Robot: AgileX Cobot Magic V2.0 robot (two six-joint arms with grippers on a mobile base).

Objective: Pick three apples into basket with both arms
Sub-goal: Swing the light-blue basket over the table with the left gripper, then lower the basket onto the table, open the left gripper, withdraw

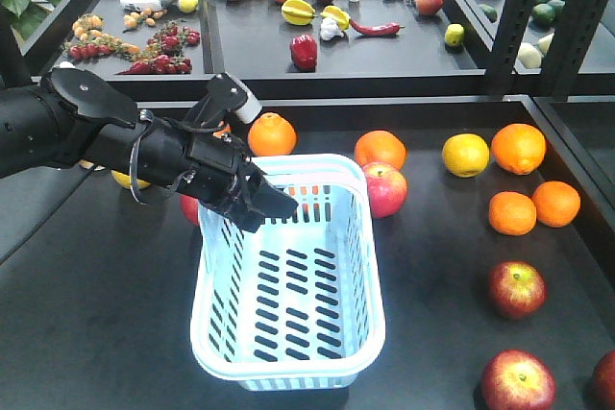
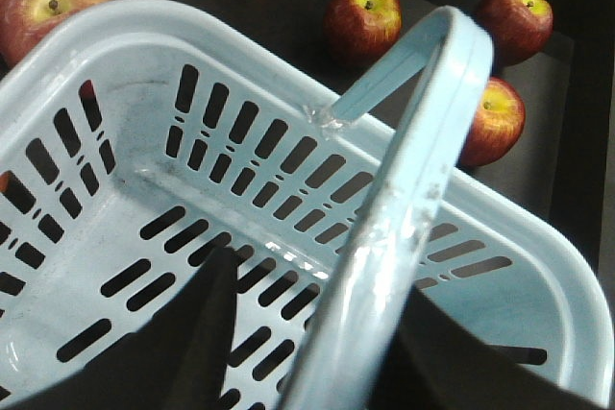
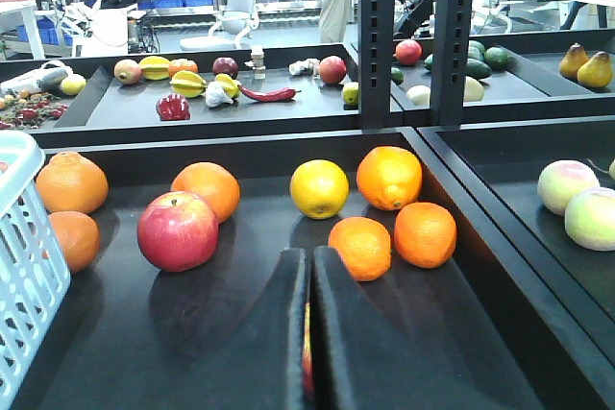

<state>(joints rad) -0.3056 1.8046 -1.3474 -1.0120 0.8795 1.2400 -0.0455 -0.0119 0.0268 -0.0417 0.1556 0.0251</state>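
Observation:
The pale blue basket (image 1: 288, 319) stands mid-table, empty. My left gripper (image 1: 264, 204) hovers over its far left corner. In the left wrist view this gripper (image 2: 322, 276) is open and the raised basket handle (image 2: 404, 170) runs between its fingers (image 2: 192, 343), with a gap on the left side. Three dark red apples (image 1: 516, 289) (image 1: 517, 381) (image 1: 605, 381) lie front right, also seen past the basket rim (image 2: 363, 18) (image 2: 516, 18) (image 2: 495, 122). Another red apple (image 1: 384, 189) (image 3: 178, 230) sits by the basket's far right corner. My right gripper (image 3: 309, 254) is shut, low over the table, with a red-yellow sliver showing through its slit.
Oranges (image 1: 518, 148) (image 1: 511, 212) (image 1: 555, 203) (image 1: 380, 149) (image 1: 272, 133) and a yellow citrus (image 1: 465, 155) lie behind the basket and to its right. A raised black ledge (image 1: 577, 156) bounds the table on the right. A back tray (image 1: 336, 55) holds mixed produce, and a dark post (image 1: 524, 16) stands there.

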